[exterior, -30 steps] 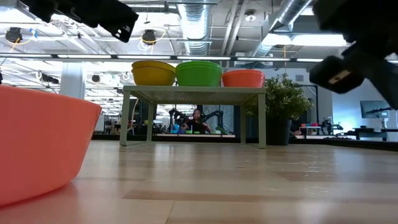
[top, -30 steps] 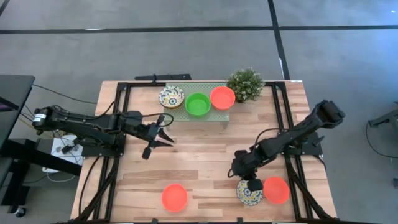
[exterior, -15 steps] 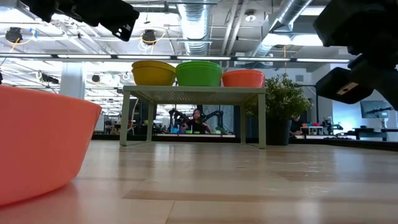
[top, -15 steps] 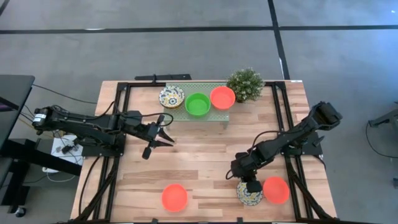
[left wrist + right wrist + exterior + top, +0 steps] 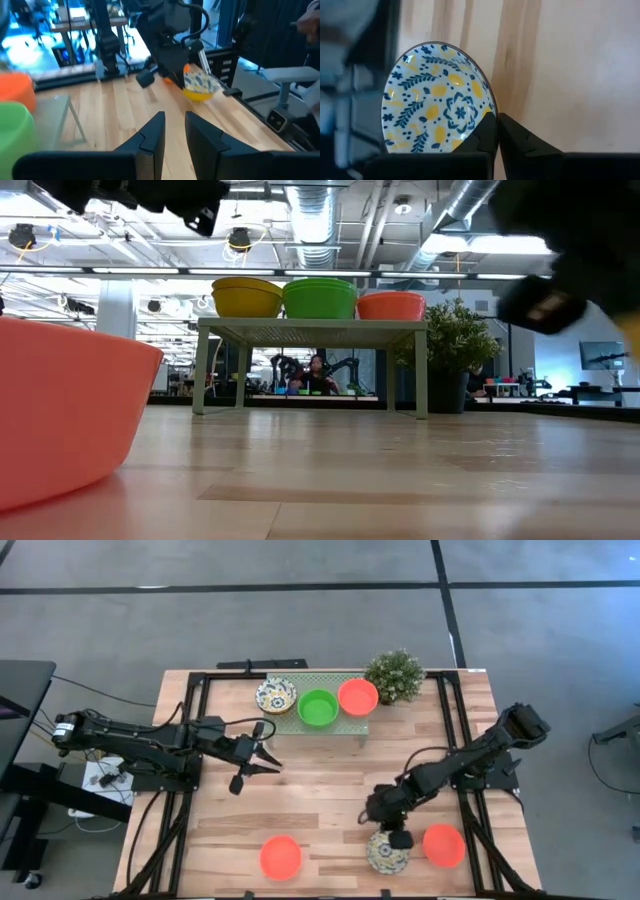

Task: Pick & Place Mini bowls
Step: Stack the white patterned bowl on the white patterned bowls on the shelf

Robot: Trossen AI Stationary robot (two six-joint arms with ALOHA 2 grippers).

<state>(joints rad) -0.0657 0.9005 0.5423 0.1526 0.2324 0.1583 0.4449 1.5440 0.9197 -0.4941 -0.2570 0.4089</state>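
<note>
A pale wooden table sits on a grey floor, with a small green rack at its far edge beside a potted plant. On the rack stand three mini bowls — a patterned bowl, a green bowl and a red-orange bowl.

Near the front edge, the right gripper pinches the rim of a second patterned bowl; in the right wrist view its fingers are clamped over the bowl's edge. One red-orange bowl lies just beside it, another well apart to the left.

The hold looks thin — only the rim is caught, so the bowl could swing or slip out if the arm moves fast, and a tilted bowl might clip the neighbouring red-orange one. A slot on the rack looks tight, too, so a careless set-down could knock the bowls already there.

The left gripper hovers mid-table with its fingers slightly apart, holding nothing.
</note>
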